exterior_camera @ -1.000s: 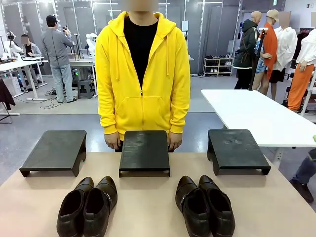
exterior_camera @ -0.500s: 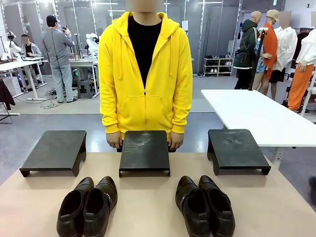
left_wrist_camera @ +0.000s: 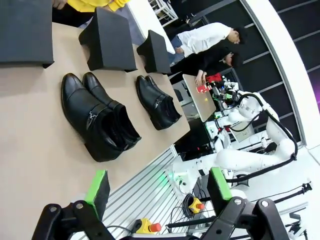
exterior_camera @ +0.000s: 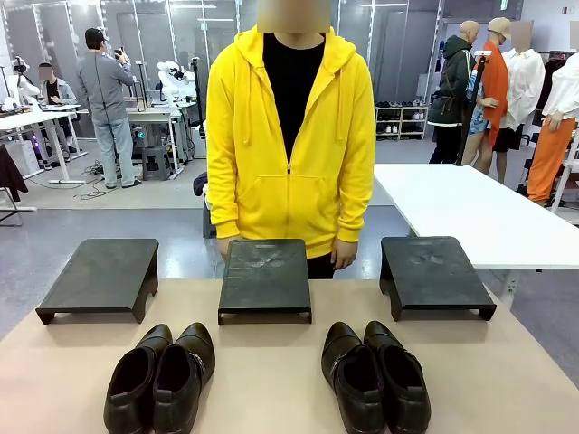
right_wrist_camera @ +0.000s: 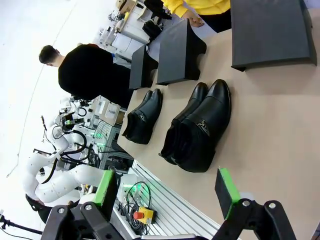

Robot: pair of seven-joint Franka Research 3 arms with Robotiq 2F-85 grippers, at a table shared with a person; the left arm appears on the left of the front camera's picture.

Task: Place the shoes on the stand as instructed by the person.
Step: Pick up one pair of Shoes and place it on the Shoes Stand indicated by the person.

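Since a second ago the person [exterior_camera: 289, 154] in the yellow hoodie has shuffled over toward my right side. They were dead centre behind the middle stand [exterior_camera: 265, 274] before, and now they're offset from it. Their hands went with them, and nothing on the bench [exterior_camera: 271, 398] has budged.

Left to right, then. My left pincer [left_wrist_camera: 157, 176] is spread wide with the green pads well apart, hanging above the near edge of the bench. The left stand [exterior_camera: 99, 271] is a flat black platform on short legs at the far left. In front of it and a bit inboard is the left pair [exterior_camera: 161, 375] of glossy black shoes. They sit side by side and touching, flat on the bench, with toes toward the person and openings toward me. The toes line up roughly with the gap between the left and middle stands.

One of the person's hands [exterior_camera: 223, 246] is tucked just behind the middle stand's far left corner. The other hand [exterior_camera: 344, 259] hangs just off its right side.

The right pair [exterior_camera: 375, 375] is also on the bench with its shoes touching. Its toes point at the gap between the middle stand and the right stand [exterior_camera: 432, 269]. My right pincer [right_wrist_camera: 166, 186] is spread open too, hovering over my edge of the bench near that pair.
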